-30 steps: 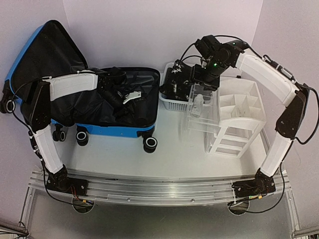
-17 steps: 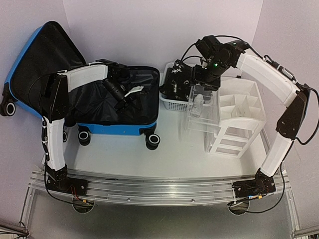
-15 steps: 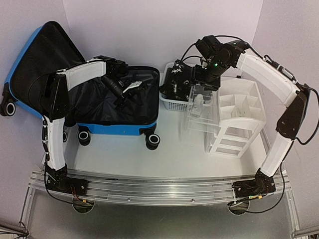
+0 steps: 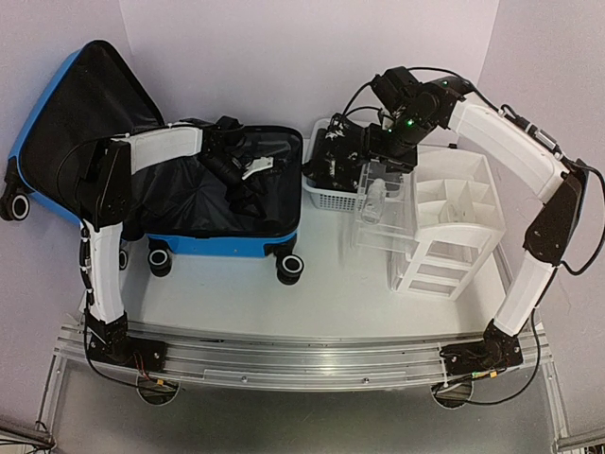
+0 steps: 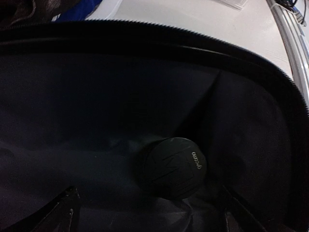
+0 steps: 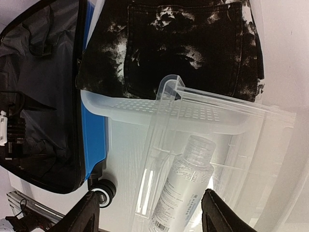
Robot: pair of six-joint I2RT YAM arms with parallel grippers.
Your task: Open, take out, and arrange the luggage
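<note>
Blue and hard-shelled, the luggage (image 4: pixel 227 248) lies open on the bench (image 4: pixel 331 293) directly beneath your left end effector (image 5: pixel 149 212). Its lid leans back beyond and to the left of that end effector. The left end effector is down inside the black-lined lower half with its jaws spread wide, and nothing sits between them. Just ahead of it, a round black object (image 5: pixel 173 167) with small lettering rests on the lining, apart from both fingers.

Your right end effector (image 6: pixel 152 212) stands open too, gripping nothing. Below it a clear plastic container (image 6: pixel 231 121) holds a clear bottle (image 6: pixel 181 188) lying on its side. Past the container, further from the end effector, the white perforated basket (image 4: pixel 326 197) carries a folded black-and-white garment (image 6: pixel 183 43). The basket sits just beside the luggage wall. The white organizer (image 4: pixel 454 218) stands to the right of this end effector.
</note>
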